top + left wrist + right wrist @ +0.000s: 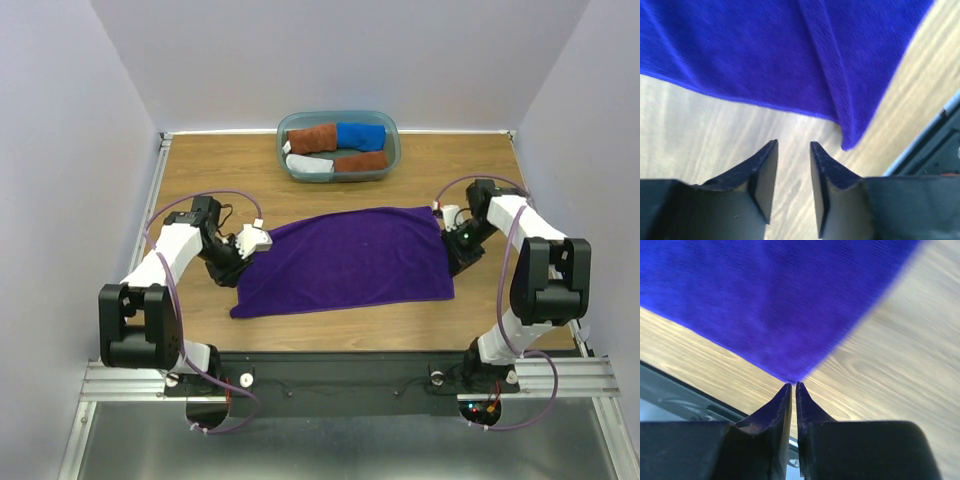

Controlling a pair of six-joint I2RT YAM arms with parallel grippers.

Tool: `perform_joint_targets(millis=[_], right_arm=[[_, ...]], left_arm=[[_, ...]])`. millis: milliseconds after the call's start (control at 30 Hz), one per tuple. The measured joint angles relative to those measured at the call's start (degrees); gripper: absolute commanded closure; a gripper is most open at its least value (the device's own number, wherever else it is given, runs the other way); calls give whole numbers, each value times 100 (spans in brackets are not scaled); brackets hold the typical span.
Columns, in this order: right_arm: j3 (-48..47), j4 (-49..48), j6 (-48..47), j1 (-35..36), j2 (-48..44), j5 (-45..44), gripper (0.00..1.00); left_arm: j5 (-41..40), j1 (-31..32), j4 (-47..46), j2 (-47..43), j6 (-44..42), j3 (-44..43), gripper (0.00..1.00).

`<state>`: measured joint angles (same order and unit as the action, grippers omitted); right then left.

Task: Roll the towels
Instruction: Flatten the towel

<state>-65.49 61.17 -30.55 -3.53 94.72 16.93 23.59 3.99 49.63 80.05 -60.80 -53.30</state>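
A deep purple towel (345, 260) lies spread flat across the middle of the wooden table. My left gripper (264, 240) hovers at the towel's left edge. In the left wrist view it (793, 145) stands open over bare wood, and a towel corner (847, 142) lies just ahead and to the right. My right gripper (441, 212) is at the towel's near right corner. In the right wrist view its jaws (793, 385) stand a narrow slit apart with nothing between them. The purple corner (792, 372) ends right at their tips.
A teal-grey tub (391, 160) at the back holds rolled towels: rust-brown (312, 138), bright blue (360, 135), pale grey (310, 167) and a second brown one (363, 162). Pale grey walls close in on both sides. A metal rail (350, 375) runs along the near edge.
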Motion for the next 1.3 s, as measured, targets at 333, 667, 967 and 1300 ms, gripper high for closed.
perform_joint_targets(millis=[333,667,967,1300], right_arm=[[551,-308,149,608,407,181,89],[686,-632,444,811,520,-319,92],[546,-570,612,848,570,-431,90],[450,-560,442,846,-568,-431,90]], left_arm=[[201,20,-1220,824,822,13,75],[-138,26,-2092,1775,1790,-568,78],[-570,-205,-2616,2028,1965,-994,62],[-81,-210,-1386,42,994,-481,69]])
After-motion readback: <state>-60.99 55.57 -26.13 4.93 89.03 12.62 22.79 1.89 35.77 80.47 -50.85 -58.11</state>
